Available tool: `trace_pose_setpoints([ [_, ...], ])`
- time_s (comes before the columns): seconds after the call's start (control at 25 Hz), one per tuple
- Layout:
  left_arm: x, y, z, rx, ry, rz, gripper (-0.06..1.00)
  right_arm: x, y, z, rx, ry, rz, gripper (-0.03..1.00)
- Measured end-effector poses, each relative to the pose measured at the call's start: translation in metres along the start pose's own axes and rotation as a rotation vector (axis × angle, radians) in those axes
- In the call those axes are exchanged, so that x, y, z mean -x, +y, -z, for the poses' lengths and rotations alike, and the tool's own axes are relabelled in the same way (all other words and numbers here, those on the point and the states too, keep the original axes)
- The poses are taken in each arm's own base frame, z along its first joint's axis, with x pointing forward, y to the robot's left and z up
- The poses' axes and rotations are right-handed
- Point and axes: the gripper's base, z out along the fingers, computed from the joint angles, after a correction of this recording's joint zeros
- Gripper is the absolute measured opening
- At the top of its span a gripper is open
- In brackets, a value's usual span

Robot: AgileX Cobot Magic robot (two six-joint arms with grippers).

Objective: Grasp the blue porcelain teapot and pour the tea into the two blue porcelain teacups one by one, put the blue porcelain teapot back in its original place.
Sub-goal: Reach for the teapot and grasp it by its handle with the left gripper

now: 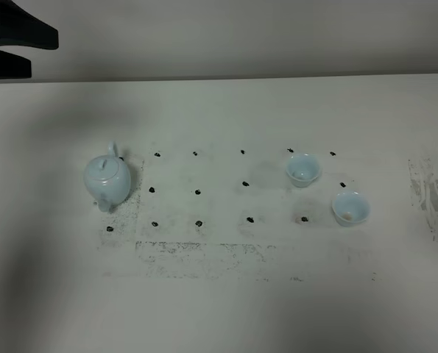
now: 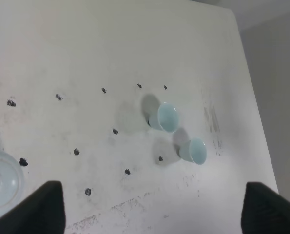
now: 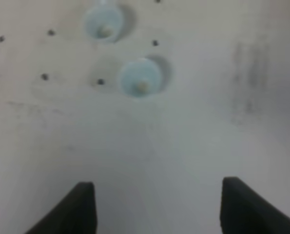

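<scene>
With our left gripper (image 2: 153,187) and right gripper (image 3: 158,183) both spread wide and empty, we could knock the glossy blue porcelain teapot (image 1: 107,180) over by closing off-centre.

Pale blue teapot (image 1: 107,180) and teacups (image 1: 303,169); white table (image 1: 219,309), black dots (image 1: 198,192)

We hold our left gripper (image 2: 157,195) up high and pulled back to the far left, its jaws spread wide. Our right gripper (image 3: 159,195) hangs angled downward, jaws wide apart too.
</scene>
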Motion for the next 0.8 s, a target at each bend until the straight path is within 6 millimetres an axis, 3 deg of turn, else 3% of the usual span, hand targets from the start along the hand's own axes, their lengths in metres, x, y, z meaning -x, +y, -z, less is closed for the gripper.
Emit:
trace_pose_setpoints([
  [0.12, 0.0, 0.0, 0.0, -0.004, -0.002, -0.01, 0.7, -0.036, -0.008, 0.006, -0.047, -0.049, -0.026, 0.53],
  [0.36, 0.001, -0.001, 0.0, -0.011, -0.007, -0.028, 0.7, -0.095, -0.014, -0.002, -0.049, -0.086, -0.041, 0.53],
  [0.52, 0.001, -0.002, 0.0, -0.017, -0.01, -0.034, 0.7, -0.116, -0.015, -0.002, -0.035, -0.121, -0.042, 0.53],
  [0.8, 0.001, -0.002, 0.0, -0.017, -0.011, -0.039, 0.7, -0.137, -0.013, 0.015, 0.008, -0.274, 0.031, 0.53],
])
